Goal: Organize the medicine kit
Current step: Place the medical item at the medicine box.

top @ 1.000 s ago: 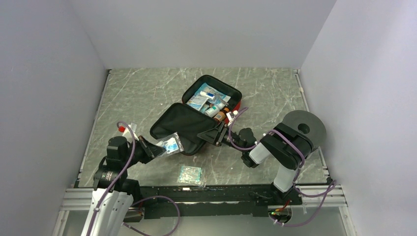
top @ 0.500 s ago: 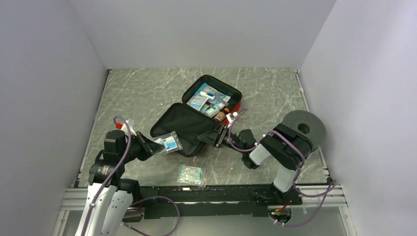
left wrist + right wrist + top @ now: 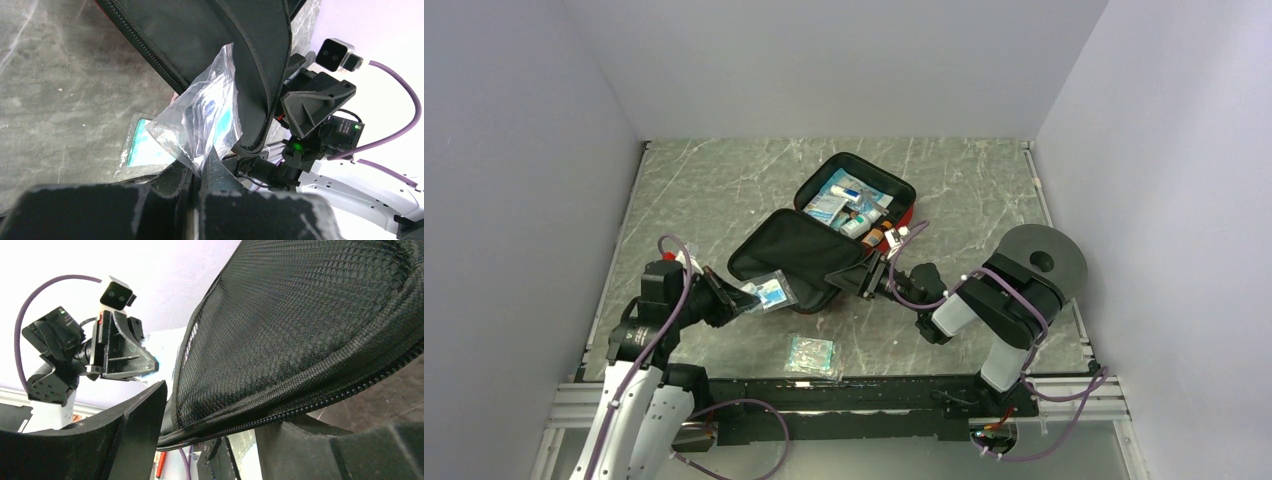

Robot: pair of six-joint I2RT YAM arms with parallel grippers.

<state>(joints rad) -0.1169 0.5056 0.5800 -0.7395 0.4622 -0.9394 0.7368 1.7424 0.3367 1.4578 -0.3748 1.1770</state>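
The medicine kit (image 3: 796,250) lies open mid-table. It is judged soft-shelled and light, and best taken by its zipped rim. A slippery clear pouch (image 3: 205,112) is pinched in the left gripper (image 3: 202,160) — the right gripper (image 3: 210,410) is spread around the lid (image 3: 300,315) edge.

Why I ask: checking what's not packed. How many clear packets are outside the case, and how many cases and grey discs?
Clear packets: 2 (held packet, loose packet)
Red case: 1
Grey disc: 1
Total: 4

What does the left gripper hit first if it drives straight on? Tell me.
Probably the medicine kit, its open lid: the left gripper, shut on a clear packet, points at the black lining, packet leading.
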